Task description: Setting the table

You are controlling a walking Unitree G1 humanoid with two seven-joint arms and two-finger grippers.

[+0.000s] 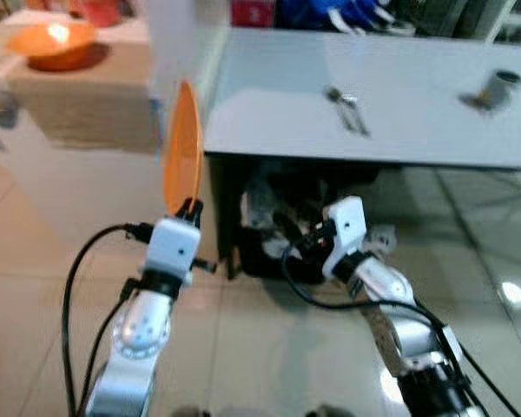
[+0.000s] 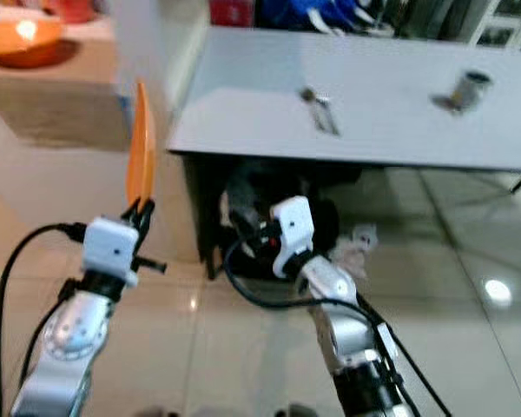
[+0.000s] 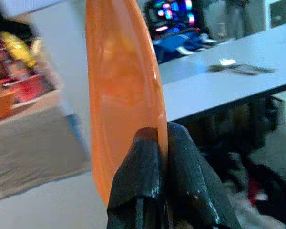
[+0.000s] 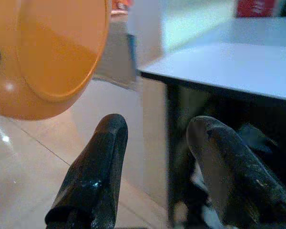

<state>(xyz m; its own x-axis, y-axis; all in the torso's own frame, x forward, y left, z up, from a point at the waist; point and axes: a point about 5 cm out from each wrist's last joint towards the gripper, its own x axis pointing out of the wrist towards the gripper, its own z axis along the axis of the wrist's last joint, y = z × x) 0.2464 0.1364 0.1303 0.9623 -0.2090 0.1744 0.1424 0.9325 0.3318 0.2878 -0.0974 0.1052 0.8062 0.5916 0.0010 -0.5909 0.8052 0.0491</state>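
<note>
Orange plate (image 1: 182, 149): held on edge, upright, just off the grey tabletop (image 1: 399, 104) corner
Left claw (image 1: 189, 208): pinching the plate's lower rim
Right claw (image 4: 157, 167): fingers apart, holding nothing, low before the tabletop
Cutlery (image 1: 347, 110): on tabletop

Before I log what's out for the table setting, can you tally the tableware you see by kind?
Orange plate, held upright in the left tool: 1
Orange bowl on the side counter: 1
Cutlery cluster on the grey table: 1
Cup standing on the grey table: 1
Total: 4
</note>
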